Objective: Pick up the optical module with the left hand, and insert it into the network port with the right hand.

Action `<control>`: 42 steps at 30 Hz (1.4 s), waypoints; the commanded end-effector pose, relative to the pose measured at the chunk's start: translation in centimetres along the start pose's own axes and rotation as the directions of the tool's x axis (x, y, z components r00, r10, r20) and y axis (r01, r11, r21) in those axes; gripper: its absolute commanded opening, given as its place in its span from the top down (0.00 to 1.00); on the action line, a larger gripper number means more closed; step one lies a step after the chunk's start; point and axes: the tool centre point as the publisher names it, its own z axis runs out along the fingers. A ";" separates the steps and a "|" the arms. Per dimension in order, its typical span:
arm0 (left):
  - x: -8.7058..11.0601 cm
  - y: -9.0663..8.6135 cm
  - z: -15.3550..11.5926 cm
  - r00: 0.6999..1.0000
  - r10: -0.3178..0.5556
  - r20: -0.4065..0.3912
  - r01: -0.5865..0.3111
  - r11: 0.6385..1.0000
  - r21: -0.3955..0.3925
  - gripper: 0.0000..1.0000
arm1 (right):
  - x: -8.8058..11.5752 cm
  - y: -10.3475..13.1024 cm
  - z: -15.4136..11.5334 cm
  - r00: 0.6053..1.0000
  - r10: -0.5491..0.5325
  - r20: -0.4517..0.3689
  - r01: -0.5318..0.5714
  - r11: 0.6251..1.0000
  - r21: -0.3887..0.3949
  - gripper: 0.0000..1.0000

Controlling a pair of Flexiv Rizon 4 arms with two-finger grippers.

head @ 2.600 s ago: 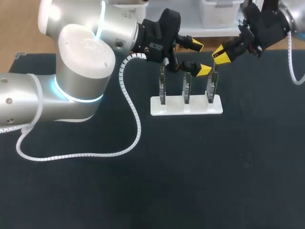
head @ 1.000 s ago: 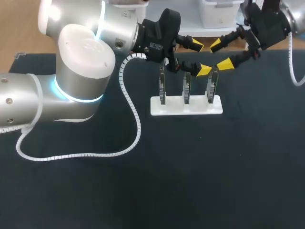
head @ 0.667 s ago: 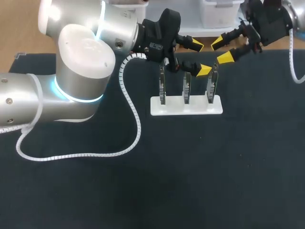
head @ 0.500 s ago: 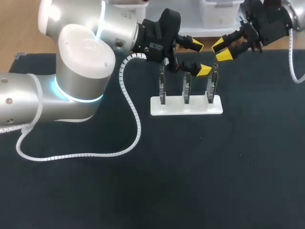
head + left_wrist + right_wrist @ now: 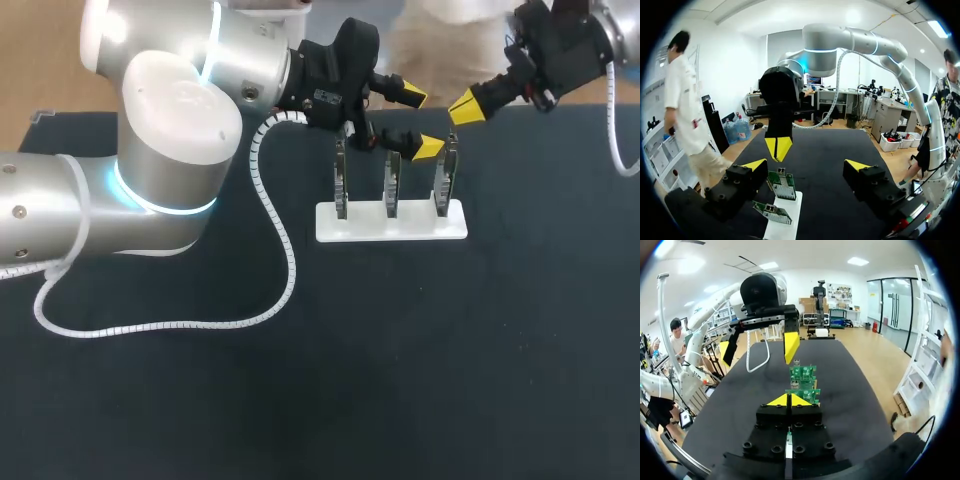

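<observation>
The left gripper (image 5: 416, 122) is open. Three upright green circuit boards (image 5: 392, 180) stand close under one of its fingers, on a white rectangular plastic stand (image 5: 390, 222) on the black desk (image 5: 400, 350). The right gripper (image 5: 465, 105) has its yellow tips pressed together, just above and beyond the end board. Both wrist views show a silver metal network port (image 5: 780, 172) on a board's top edge. The right wrist view shows the boards in a row straight ahead of its tips.

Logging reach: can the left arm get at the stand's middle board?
Likely yes: the left gripper hangs open close above the middle board; the right gripper stands aside.
</observation>
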 end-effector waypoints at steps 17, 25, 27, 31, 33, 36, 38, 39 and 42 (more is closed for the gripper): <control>-0.1 -0.1 0.0 1.000 -0.002 -0.005 0.002 1.000 -0.003 0.00 | 2.0 0.2 1.4 0.999 0.038 -0.015 -0.038 0.999 -0.022 1.00; -0.1 -0.1 0.0 1.000 -0.002 -0.005 0.002 1.000 -0.003 0.00 | 2.3 0.2 1.5 0.999 0.048 -0.011 -0.048 0.998 -0.027 1.00; -0.1 -0.1 0.0 1.000 -0.002 -0.005 0.002 1.000 -0.003 0.00 | 1.9 0.2 1.4 0.999 0.038 0.004 -0.038 0.999 -0.026 1.00; -0.1 -0.1 0.0 1.000 -0.002 -0.005 0.002 1.000 -0.003 0.00 | 1.1 0.1 1.1 1.000 0.021 0.011 -0.021 1.000 -0.020 1.00; -0.1 -0.1 0.0 1.000 -0.002 -0.005 0.002 1.000 -0.003 0.00 | 0.9 0.0 1.0 1.000 0.016 0.014 -0.015 1.000 -0.017 1.00; -0.1 -0.1 0.0 1.000 -0.002 -0.005 0.002 1.000 -0.003 0.00 | 1.0 -0.2 1.0 1.000 0.014 0.007 -0.014 1.000 -0.014 1.00; -0.1 -0.1 0.0 1.000 -0.002 -0.005 0.002 1.000 -0.003 0.00 | 1.3 -0.3 1.1 1.000 0.018 -0.001 -0.018 1.000 -0.013 1.00; -0.1 -0.1 0.0 1.000 -0.002 -0.005 0.002 1.000 -0.003 0.00 | 1.4 -0.3 1.1 1.000 0.022 -0.003 -0.022 1.000 -0.013 1.00; -0.1 -0.1 0.0 1.000 -0.002 -0.005 0.002 1.000 -0.003 0.00 | 1.7 -0.3 1.2 1.000 0.028 -0.007 -0.028 0.999 -0.015 1.00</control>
